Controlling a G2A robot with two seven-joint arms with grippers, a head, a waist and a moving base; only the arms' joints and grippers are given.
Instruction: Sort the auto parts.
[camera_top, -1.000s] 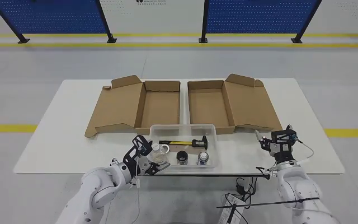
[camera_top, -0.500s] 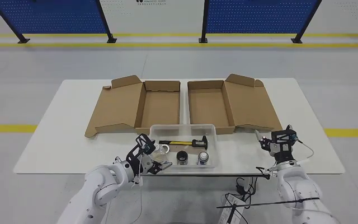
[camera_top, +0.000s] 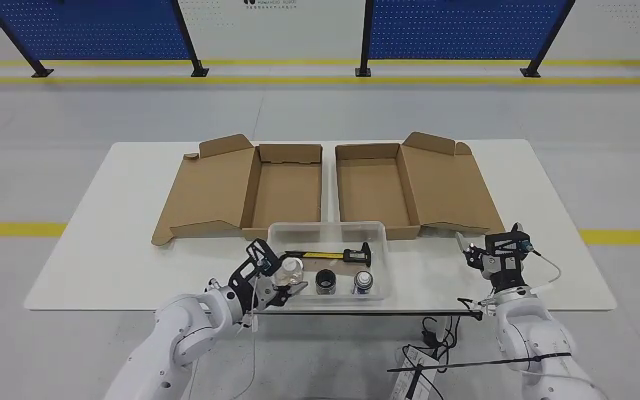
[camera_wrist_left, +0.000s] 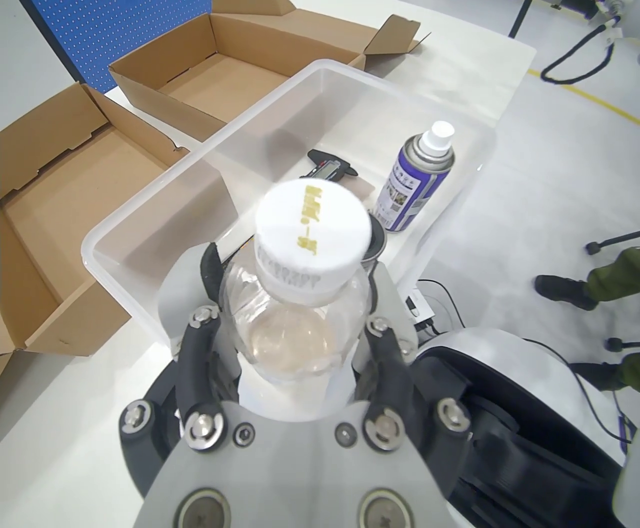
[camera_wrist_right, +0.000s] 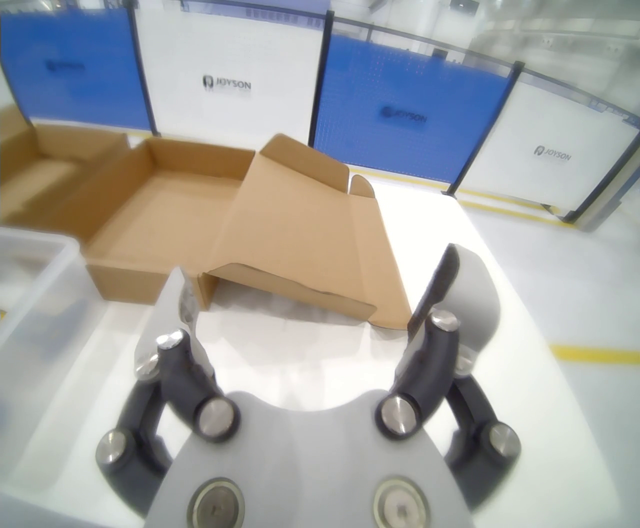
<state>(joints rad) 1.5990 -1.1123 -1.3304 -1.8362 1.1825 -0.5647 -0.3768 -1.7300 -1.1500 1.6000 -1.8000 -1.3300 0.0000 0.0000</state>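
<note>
— Firstly, what is entered at the left?
— One left gripper (camera_wrist_left: 295, 300), clamped on a clear bottle (camera_wrist_left: 300, 320) with a white cap. The bottle is held at the near left corner of the clear bin (camera_top: 322, 227), by the near edge of the table (camera_top: 100, 240).
— What is recorded inside the bin?
— One caliper (camera_top: 338, 254) is laid along the far side. One black round part (camera_top: 326, 284) and one upright spray can (camera_top: 365, 283) are set side by side nearer.
— Behind it?
— Two open cardboard boxes are listed side by side, the left box (camera_top: 288, 192) and the right box (camera_top: 372, 192).
— At the right?
— One right gripper (camera_wrist_right: 312, 280), fingers spread with nothing gripped, is placed over the table's near right corner.
</note>
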